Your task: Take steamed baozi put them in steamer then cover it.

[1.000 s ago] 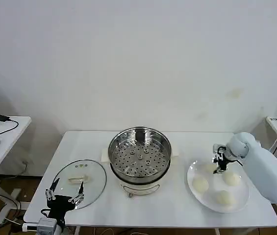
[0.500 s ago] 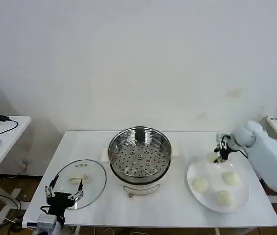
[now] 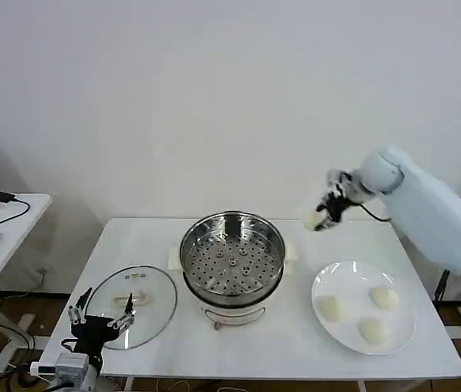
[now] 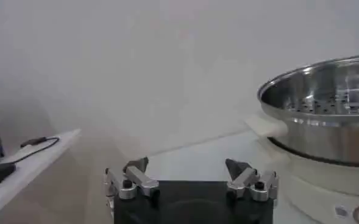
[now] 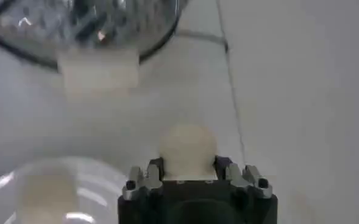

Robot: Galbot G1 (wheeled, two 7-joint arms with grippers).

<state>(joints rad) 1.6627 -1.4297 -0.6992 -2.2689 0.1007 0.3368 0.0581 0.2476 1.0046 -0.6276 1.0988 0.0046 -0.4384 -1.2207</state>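
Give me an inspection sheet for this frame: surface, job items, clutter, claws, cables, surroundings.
Surface: white table, steamer pot at centre.
Job items: pot uncovered, perforated tray bare; three buns on white plate; fourth bun airborne; glass lid flat beside pot.
Clutter: nothing seen.
Claws: right claw shut on bun, raised between plate and pot; left claw open, raised at lid's near edge.
Cables: black cable on side desk.
Surroundings: side desk, plain wall.

Shiny perforated steel steamer (image 3: 232, 260); smooth matt baozi (image 5: 188, 148).
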